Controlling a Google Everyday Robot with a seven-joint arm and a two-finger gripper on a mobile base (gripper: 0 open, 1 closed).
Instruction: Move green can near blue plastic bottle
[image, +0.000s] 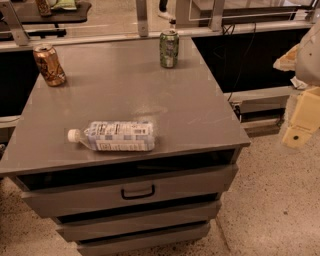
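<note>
The green can (169, 48) stands upright at the far edge of the grey cabinet top (190, 110), right of centre. The blue plastic bottle (116, 136) lies on its side near the front edge, with its white cap pointing left. The two are far apart, with bare grey top between them. My gripper (301, 122) shows as pale cream parts at the right edge of the view. It is off the cabinet, to the right of it and above the floor, far from both the can and the bottle. It holds nothing that I can see.
A brown-copper can (49, 65) stands upright at the far left corner of the top. The cabinet has drawers (137, 192) below its front edge. A rail and posts (142, 17) run behind the top. Speckled floor (280, 200) lies to the right.
</note>
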